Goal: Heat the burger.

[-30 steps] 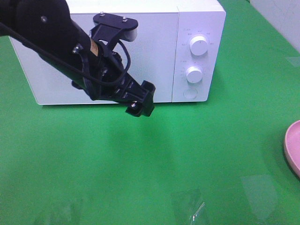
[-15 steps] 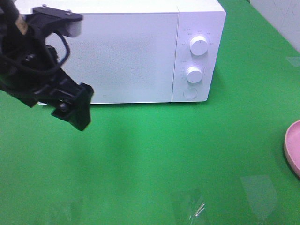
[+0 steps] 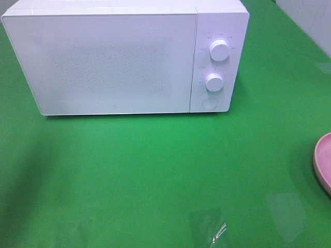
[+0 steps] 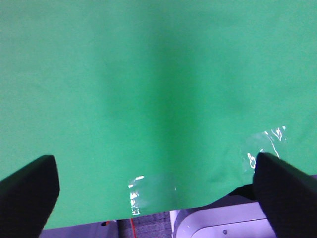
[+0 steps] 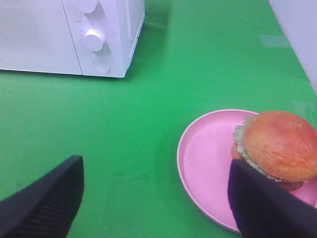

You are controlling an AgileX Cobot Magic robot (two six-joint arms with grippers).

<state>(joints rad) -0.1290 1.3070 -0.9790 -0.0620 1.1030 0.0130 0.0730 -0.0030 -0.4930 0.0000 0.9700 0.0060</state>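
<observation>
Status: heating finished, as far as I can judge. The burger (image 5: pixel 277 145) sits on the pink plate (image 5: pixel 208 158), toward the plate's right side, out on the green table (image 3: pixel 155 175) to the right and nearer than the microwave (image 3: pixel 114 57); nothing grips it. In the high view only a sliver of that plate shows at the right edge and the burger is out of frame. Microwave door (image 3: pixel 103 62) is closed and I cannot see inside through it; the two knobs (image 3: pixel 220 50) and the round button (image 3: pixel 209 103) below them are untouched by me right now. Left to do, by my reckoning: nothing. Near end first: my left gripper (image 4: pixel 158 191) hangs over bare green cloth at the near table edge, fingers (image 4: pixel 29 188) spread wide, holding and touching nothing; only patches of clear tape (image 4: pixel 148 188) lie below. My right gripper (image 5: pixel 158 198) hovers above the near rim of the plate, fingers (image 5: pixel 262 203) wide apart, empty, one finger overlapping the burger in view but whether it touches I cannot tell; it looks clear. Farthest: the microwave at the back, well apart from both grippers.
</observation>
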